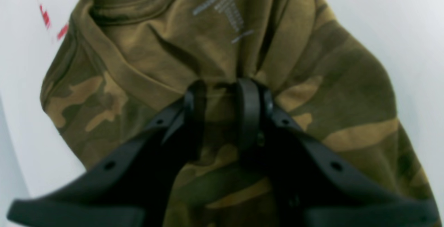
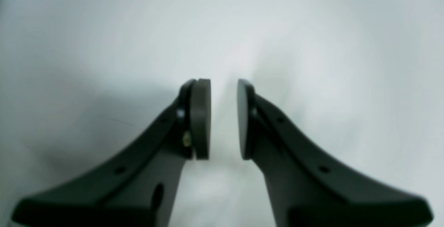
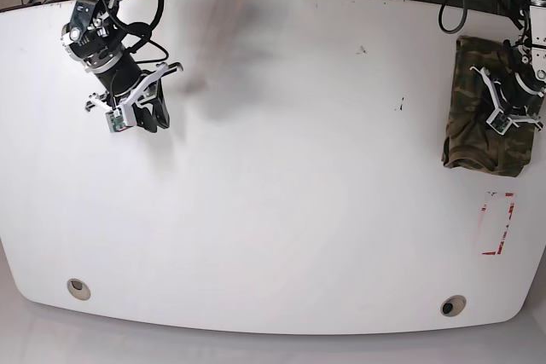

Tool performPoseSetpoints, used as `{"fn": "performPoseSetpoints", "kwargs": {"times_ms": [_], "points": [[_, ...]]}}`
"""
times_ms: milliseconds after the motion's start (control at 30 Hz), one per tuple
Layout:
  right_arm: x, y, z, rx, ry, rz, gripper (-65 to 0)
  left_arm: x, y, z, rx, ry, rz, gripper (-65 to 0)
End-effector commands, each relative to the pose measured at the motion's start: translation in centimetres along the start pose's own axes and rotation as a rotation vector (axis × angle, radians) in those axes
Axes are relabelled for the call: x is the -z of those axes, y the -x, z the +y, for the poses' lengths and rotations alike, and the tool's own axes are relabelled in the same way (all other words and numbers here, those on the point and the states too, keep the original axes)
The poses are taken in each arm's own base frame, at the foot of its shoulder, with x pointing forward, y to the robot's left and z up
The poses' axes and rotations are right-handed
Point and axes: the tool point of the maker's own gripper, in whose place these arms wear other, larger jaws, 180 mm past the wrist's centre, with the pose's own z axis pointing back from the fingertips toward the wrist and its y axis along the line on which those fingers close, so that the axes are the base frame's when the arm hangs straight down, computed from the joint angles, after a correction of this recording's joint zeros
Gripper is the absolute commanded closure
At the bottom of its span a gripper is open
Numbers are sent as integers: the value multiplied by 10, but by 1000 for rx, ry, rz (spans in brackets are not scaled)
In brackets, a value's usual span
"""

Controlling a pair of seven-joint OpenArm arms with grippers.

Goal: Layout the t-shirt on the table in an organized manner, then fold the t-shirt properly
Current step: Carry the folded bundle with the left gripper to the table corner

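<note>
T-shirt [image 3: 482, 108] folded into a compact rectangle at table's [image 3: 273, 210] far right edge, by red tape mark [image 3: 499, 223]. My left gripper [image 1: 222, 112] pinches fabric fold below collar. Right gripper [image 2: 223, 116] narrow, empty, well apart. I judge: lift slowly, drag toward centre, avoid bunching.

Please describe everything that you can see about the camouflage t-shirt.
The t-shirt is soft cloth with an olive, brown and tan camouflage print. It lies folded into a compact rectangle near the edge of the white table, beside a red-and-white tape mark. The ribbed collar and a pale printed label inside the neck are visible. The left gripper pinches a wrinkled ridge of the fabric between its fingers.
</note>
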Motion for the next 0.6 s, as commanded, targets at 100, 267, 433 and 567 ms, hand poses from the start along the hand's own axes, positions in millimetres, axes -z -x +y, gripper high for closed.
{"fn": "performPoseSetpoints", "kwargs": {"times_ms": [100,267,433,567], "points": [[-5,-20,2,16,-25,-86,-124,-15,62,7,70,16,263,-139],[-7,-17,3,23,-29,-80,-124,-26,62,28,7,-44,241,-139],[-7,-15,3,21,-28,-74,-124,-37,67,41,-7,-77,249,-139],[-7,-15,3,21,-28,-74,-124,-38,64,45,-2,-85,243,-139]]}}
